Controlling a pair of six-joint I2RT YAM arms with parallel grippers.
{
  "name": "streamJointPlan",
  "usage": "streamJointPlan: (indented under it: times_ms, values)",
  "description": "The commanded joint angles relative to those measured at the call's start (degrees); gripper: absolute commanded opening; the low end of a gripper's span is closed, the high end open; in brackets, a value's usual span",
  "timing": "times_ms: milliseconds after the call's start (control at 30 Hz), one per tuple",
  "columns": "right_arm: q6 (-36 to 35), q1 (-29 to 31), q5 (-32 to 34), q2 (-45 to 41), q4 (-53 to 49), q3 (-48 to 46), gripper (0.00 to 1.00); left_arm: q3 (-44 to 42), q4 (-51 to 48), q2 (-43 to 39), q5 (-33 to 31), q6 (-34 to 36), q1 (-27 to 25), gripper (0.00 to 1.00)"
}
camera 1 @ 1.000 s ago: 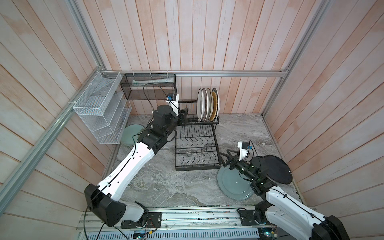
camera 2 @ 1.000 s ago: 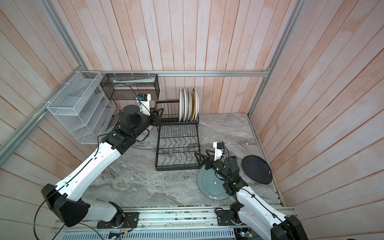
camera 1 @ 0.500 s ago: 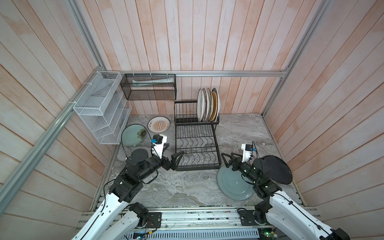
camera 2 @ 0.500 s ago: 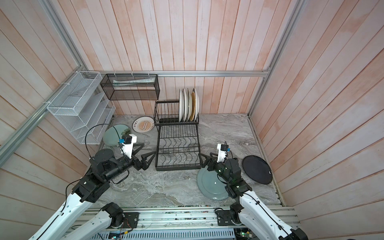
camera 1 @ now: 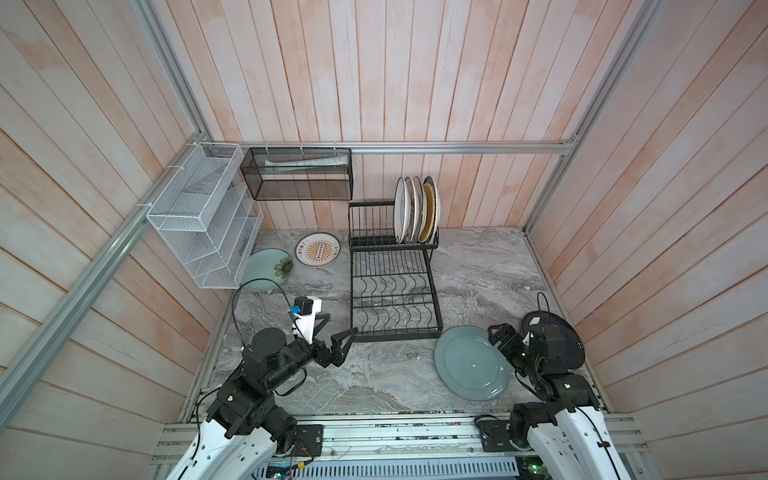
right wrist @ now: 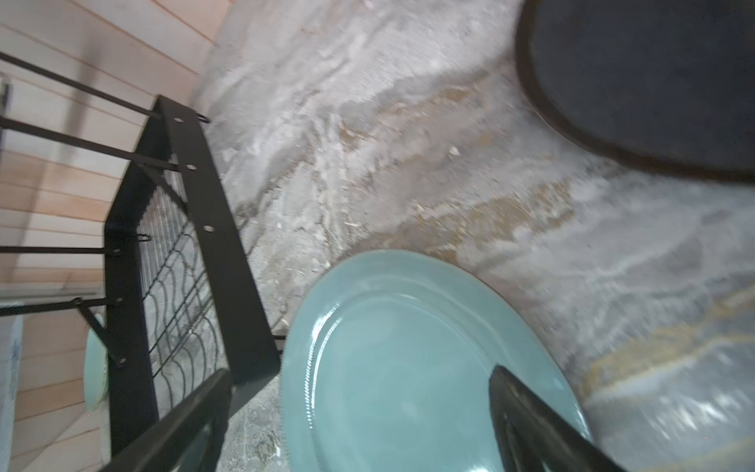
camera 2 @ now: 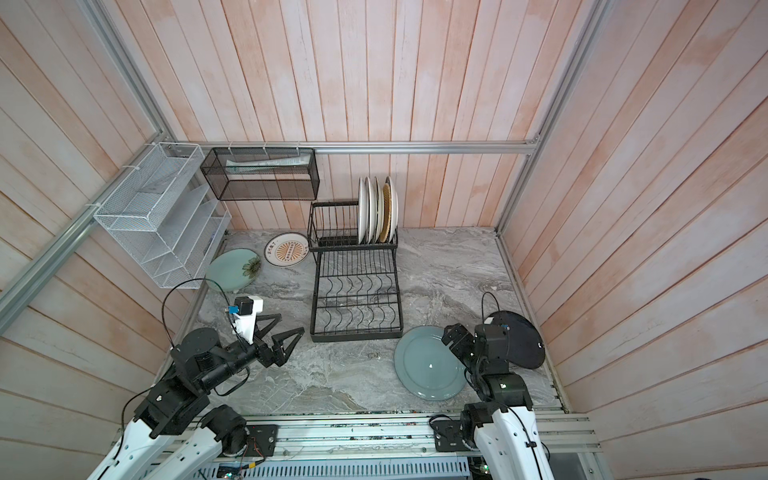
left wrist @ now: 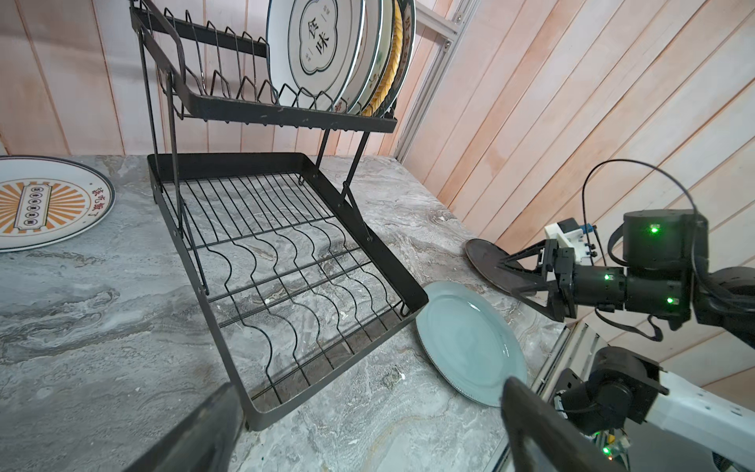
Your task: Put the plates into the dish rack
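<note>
The black wire dish rack stands at the back middle. Several plates stand upright in its upper tier; its lower tier is bare. A grey-blue plate lies flat off the rack's front right corner. A black plate lies to its right, partly hidden by my right arm. A sunburst plate and a pale green plate lie left of the rack. My left gripper hangs open near the rack's front left corner. My right gripper is open above the grey-blue plate's edge.
A white mesh organizer hangs on the left wall and a black mesh basket on the back wall. Wooden walls close in the marble table on three sides; a metal rail runs along the front.
My left arm has drawn back from the rack's upper tier to the front left of the table, and its jaws have opened. The right gripper moved well to the right and toward the front, and lower.
</note>
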Motion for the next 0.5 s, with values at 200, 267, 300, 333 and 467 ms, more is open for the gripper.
streamJointPlan:
  times_ms: [200, 267, 300, 333, 467]
  values:
    - [10.2, -0.2, 2.3, -2.7, -13.1, -2.0, 0.98, -1.0, -0.5, -1.1, -0.1, -1.0, -0.1, 1.00]
    - [11.7, -0.2, 3.4, -3.7, -13.4, -2.4, 0.98, -1.0, -0.6, -1.3, -0.4, -1.0, -0.4, 1.00]
    - [12.1, -0.2, 3.5, -3.8, -13.3, -2.7, 0.98, -1.0, -0.6, -1.4, -0.6, -1.0, -0.6, 1.00]
    - [12.7, -0.2, 3.4, -3.6, -13.3, -2.9, 0.98, -0.9, -0.7, -1.4, -0.9, -0.9, -1.0, 1.00]
    - [13.2, -0.2, 2.7, -2.5, -13.3, -3.2, 0.98, -1.0, -0.8, -1.8, -1.5, -0.9, -1.6, 1.00]
